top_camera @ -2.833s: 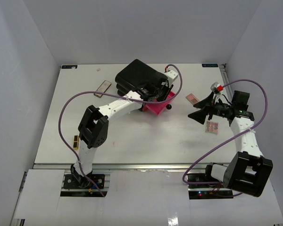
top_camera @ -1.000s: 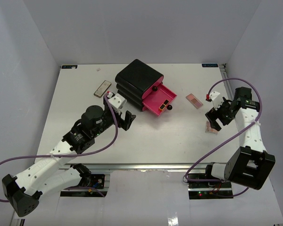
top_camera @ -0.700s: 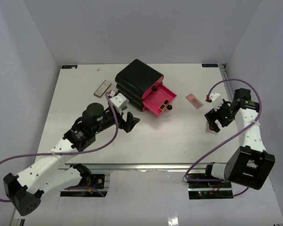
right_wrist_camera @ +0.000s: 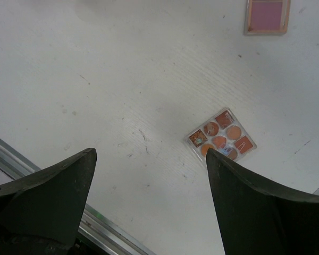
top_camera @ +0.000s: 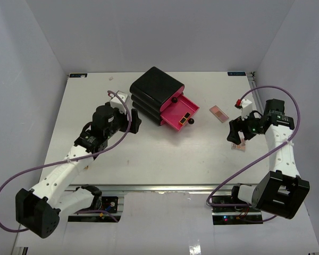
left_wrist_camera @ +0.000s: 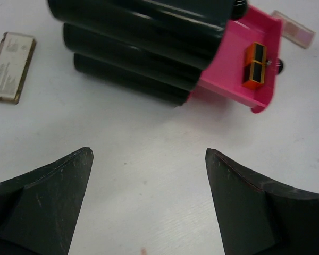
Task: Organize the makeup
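Orange-panned clear palette, half-hidden overhead, shows almost whole in your right wrist view; left gripper and right gripper gape wide.

White worktop is sitting inside a plain enclosure. Pale grey back wall, left wall and right wall are closing it in. Aluminium rail is running along its near edge. Even light is casting soft shadows.
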`<state>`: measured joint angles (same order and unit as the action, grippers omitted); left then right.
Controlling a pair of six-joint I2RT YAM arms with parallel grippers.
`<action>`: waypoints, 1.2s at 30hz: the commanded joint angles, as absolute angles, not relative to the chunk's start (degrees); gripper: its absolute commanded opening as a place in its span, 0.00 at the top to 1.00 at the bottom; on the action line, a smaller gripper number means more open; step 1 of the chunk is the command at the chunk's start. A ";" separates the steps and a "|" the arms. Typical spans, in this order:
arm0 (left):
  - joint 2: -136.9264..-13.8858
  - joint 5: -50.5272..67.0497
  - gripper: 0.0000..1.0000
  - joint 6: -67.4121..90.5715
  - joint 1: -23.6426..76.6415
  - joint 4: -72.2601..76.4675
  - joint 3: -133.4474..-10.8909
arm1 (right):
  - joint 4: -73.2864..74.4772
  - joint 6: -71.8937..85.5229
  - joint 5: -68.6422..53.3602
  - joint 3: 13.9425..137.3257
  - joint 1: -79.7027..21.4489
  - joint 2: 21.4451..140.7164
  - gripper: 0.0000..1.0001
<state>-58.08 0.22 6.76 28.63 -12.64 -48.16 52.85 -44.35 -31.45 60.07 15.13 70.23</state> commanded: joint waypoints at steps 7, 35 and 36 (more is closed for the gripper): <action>-58.53 -4.68 0.03 19.67 8.20 -25.34 -48.30 | 35.75 -36.44 -45.56 51.70 12.26 64.16 0.10; -85.60 -28.90 0.02 36.51 -11.24 -33.70 -51.62 | 28.99 -35.62 -48.49 43.35 12.73 67.81 0.10; -85.69 -28.09 0.02 36.61 -11.35 -33.32 -51.28 | 29.09 -35.80 -48.66 43.16 12.85 68.26 0.10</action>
<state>-87.12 -29.84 35.12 -10.32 -35.52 -51.34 30.85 -34.73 -47.93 44.03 12.33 67.12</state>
